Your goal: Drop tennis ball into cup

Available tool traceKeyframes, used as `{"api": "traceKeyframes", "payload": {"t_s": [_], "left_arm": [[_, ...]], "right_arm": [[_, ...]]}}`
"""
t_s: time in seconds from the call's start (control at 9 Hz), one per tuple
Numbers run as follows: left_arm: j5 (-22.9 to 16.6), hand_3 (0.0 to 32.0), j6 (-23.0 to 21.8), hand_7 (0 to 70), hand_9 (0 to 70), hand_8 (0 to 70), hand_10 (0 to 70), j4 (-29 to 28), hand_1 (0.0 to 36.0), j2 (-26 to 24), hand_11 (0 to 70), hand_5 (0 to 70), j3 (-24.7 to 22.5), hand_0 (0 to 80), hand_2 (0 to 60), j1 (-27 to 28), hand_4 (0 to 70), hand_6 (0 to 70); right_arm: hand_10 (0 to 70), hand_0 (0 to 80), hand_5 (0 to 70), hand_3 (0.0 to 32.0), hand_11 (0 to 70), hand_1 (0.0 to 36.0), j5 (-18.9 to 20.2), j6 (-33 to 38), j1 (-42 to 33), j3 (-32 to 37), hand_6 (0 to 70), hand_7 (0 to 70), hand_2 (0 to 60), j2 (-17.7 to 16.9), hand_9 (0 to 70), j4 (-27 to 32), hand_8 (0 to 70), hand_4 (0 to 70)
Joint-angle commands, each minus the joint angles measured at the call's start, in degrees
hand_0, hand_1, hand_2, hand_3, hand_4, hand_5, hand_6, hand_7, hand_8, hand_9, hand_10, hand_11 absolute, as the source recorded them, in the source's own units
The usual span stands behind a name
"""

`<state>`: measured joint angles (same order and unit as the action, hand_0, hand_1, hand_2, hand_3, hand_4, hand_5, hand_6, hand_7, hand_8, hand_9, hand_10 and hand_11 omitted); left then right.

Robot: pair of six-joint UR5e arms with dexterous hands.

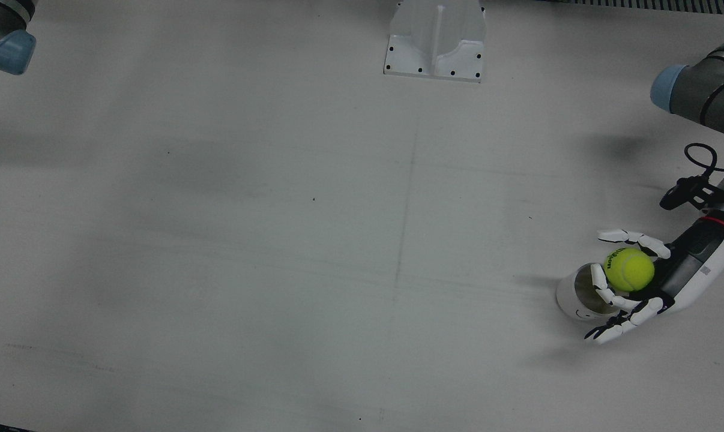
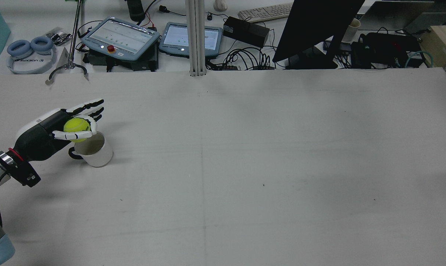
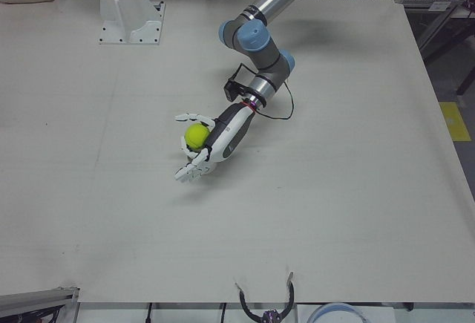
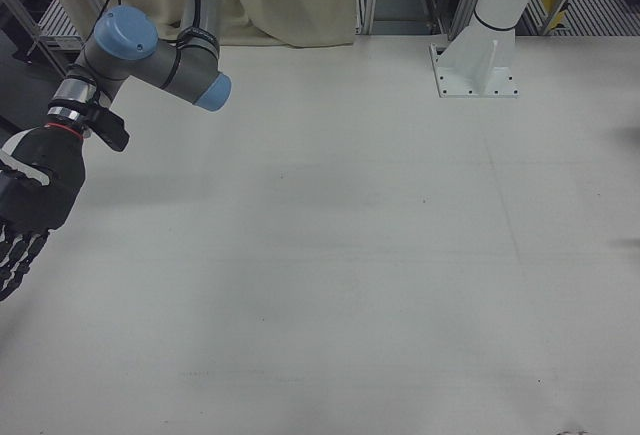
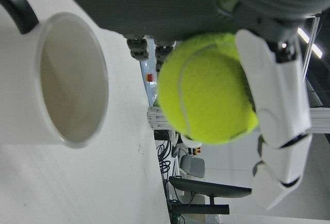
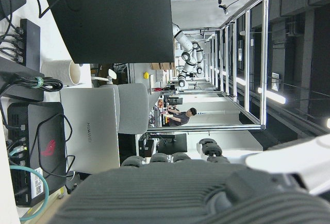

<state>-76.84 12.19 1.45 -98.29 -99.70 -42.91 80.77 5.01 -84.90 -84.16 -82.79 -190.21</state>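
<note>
My left hand (image 1: 677,277) is shut on the yellow-green tennis ball (image 1: 629,269), pinched between the thumb and one finger, with the other fingers stretched out. The ball hangs just above the near rim of the white cup (image 1: 578,297), which stands upright on the table at its left side. The rear view shows the hand (image 2: 41,135), the ball (image 2: 76,126) and the cup (image 2: 95,151) with its dark handle toward the hand. In the left hand view the ball (image 5: 206,90) is beside the cup's open mouth (image 5: 72,80). My right hand (image 4: 35,205) hangs empty, fingers extended, far off at the other side.
The white arm pedestal (image 1: 437,42) stands at the table's robot-side edge. Past the far edge lie tablets (image 2: 121,37), a monitor (image 2: 315,29), headphones (image 2: 29,53) and cables. The left arm's elbow (image 3: 249,37) reaches over the table.
</note>
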Motion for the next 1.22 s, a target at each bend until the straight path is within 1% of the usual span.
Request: {"api": "traceKeyframes", "payload": {"t_s": [0.0,0.11,0.22,0.33,0.44,0.56,0.67,0.78,0.89,1.0,1.11], "left_arm": [[-0.1,0.0,0.1,7.4,5.5,7.9,4.6,-0.5,11.5,0.2,7.5,7.5,0.5,44.0,21.7,0.0,12.9,23.9],[-0.1,0.0,0.1,4.8,4.7,8.9,4.3,-0.5,10.8,0.2,7.1,8.9,0.6,43.0,23.9,-0.1,12.2,31.4],[-0.1,0.0,0.1,3.9,4.3,8.5,3.8,-0.6,10.4,0.3,6.3,8.7,0.9,42.0,24.5,-0.2,11.2,31.0],[-0.1,0.0,0.1,4.6,3.7,6.2,3.1,-0.6,10.1,0.2,5.2,6.5,0.9,39.9,24.0,-0.2,9.9,20.8],[-0.1,0.0,0.1,1.9,3.1,7.2,2.2,-0.6,8.6,0.2,3.8,7.6,0.9,36.3,26.6,-0.2,6.7,28.3],[-0.2,0.0,-0.3,2.3,3.0,5.7,1.9,-0.7,8.5,0.2,3.4,6.4,0.2,34.9,25.1,-1.3,5.1,21.8],[-0.8,0.0,-0.8,3.2,2.9,4.5,1.7,-1.4,8.7,0.6,3.1,4.8,-1.3,33.7,23.3,-6.6,4.0,14.3],[-2.6,0.0,-0.6,2.9,3.3,5.1,1.9,-2.0,9.0,2.9,3.4,5.8,-2.8,35.2,25.0,-13.9,4.3,17.7],[-4.3,0.0,-0.4,2.5,3.6,7.0,2.4,-2.4,9.2,5.3,4.2,7.5,-4.2,37.4,26.3,-20.9,5.1,26.0],[-5.0,0.0,0.0,5.6,4.5,7.4,3.8,-3.2,10.4,6.9,6.3,7.5,-4.4,39.7,26.4,-26.5,8.0,24.8],[-6.3,0.0,0.1,6.0,5.0,9.2,4.8,-4.0,10.6,8.7,7.8,8.9,-4.5,41.1,27.1,-30.8,10.0,31.6]], "right_arm": [[0.0,0.0,0.0,0.0,0.0,0.0,0.0,0.0,0.0,0.0,0.0,0.0,0.0,0.0,0.0,0.0,0.0,0.0],[0.0,0.0,0.0,0.0,0.0,0.0,0.0,0.0,0.0,0.0,0.0,0.0,0.0,0.0,0.0,0.0,0.0,0.0],[0.0,0.0,0.0,0.0,0.0,0.0,0.0,0.0,0.0,0.1,0.0,0.0,0.0,0.0,0.0,0.0,0.0,0.0],[0.0,0.0,0.0,0.0,0.0,0.0,0.0,0.0,0.0,0.0,0.0,0.0,0.0,0.0,0.0,0.0,0.0,0.0],[0.0,0.0,0.0,0.0,0.0,0.0,0.0,0.0,0.0,0.1,0.0,0.0,0.0,0.0,0.0,0.0,0.0,0.0],[0.0,0.0,0.0,0.0,0.0,0.0,0.0,0.0,0.0,0.0,0.0,0.0,0.0,0.0,0.0,-0.1,0.0,0.0],[0.0,0.0,0.0,0.0,0.0,0.0,0.0,0.0,0.0,0.0,0.0,0.0,0.0,0.0,0.0,0.0,0.0,0.0],[0.0,0.0,0.0,0.0,0.0,0.0,0.0,0.0,0.0,0.0,0.0,0.0,0.0,0.0,0.0,-0.1,0.0,0.0],[0.0,0.0,0.0,0.0,0.0,0.0,0.0,0.0,0.0,0.0,0.0,0.0,0.0,0.0,0.0,0.0,0.0,0.0],[0.0,0.0,0.0,0.0,0.0,0.0,0.0,0.0,0.0,0.0,0.0,0.0,0.0,0.0,0.0,0.0,0.0,0.0],[0.0,0.0,0.0,0.0,0.0,0.0,0.0,0.0,0.0,0.0,0.0,0.0,0.0,0.0,0.0,0.0,0.0,0.0]]}}
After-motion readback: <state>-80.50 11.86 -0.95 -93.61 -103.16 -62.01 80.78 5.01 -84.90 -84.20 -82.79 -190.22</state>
